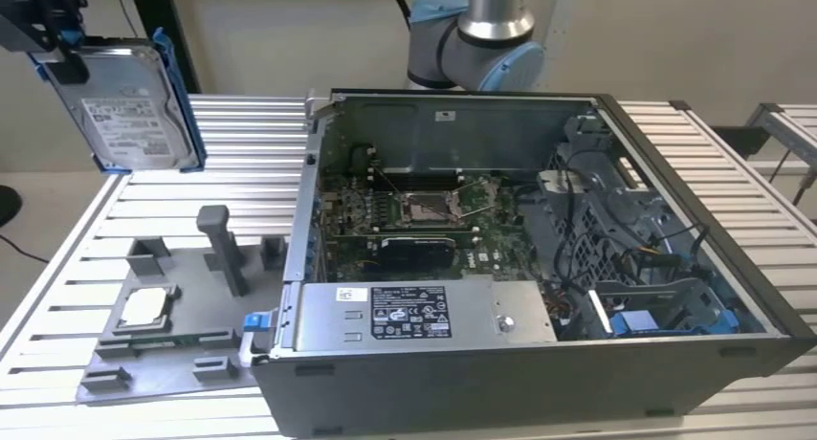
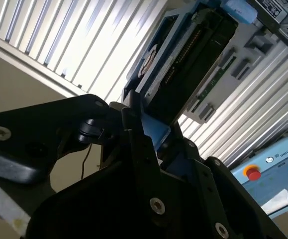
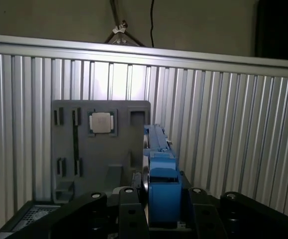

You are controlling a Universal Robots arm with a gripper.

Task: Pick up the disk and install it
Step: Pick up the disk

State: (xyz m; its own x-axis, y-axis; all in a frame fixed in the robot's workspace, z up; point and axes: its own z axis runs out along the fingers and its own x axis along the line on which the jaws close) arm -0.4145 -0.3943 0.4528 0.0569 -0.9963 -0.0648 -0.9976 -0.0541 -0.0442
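First wrist view looks along the black gripper (image 3: 163, 205), whose two fingers (image 3: 129, 209) are closed onto the blue plastic carrier frame (image 3: 162, 191) of the disk (image 3: 156, 144), a flat silver-grey metal hard drive seen here edge-on. Its long axis runs straight out from the fingers, in line with them, toward the ribbed aluminium table (image 3: 233, 139) beyond. In the second wrist view the gripper (image 2: 158, 137) pinches the frame's near end, and the disk (image 2: 193, 64) reaches away with a dark side showing. Past the disk's far end lies a flat grey plastic fixture tray (image 3: 96, 152) with moulded slots. A small square silver chip (image 3: 101, 122) sits in one of its recesses.

In the exterior view, the gripper (image 1: 61, 57) holds the disk (image 1: 121, 105) in the air at the exterior view's left, above the table's (image 1: 153, 201) far side. The disk stands almost upright, its long axis near vertical and leaning a little. Its white-labelled face is toward the camera, and it is gripped at its upper end. Nearer the camera sits the tray (image 1: 166, 363) with the chip (image 1: 143, 306). To the exterior view's right of the tray lies a large open grey metal computer case (image 1: 511, 383), holding a green motherboard (image 1: 408, 210) and a grey power supply box (image 1: 408, 316) with a black label. Behind the case rises the silver and blue robot arm (image 1: 492, 29).
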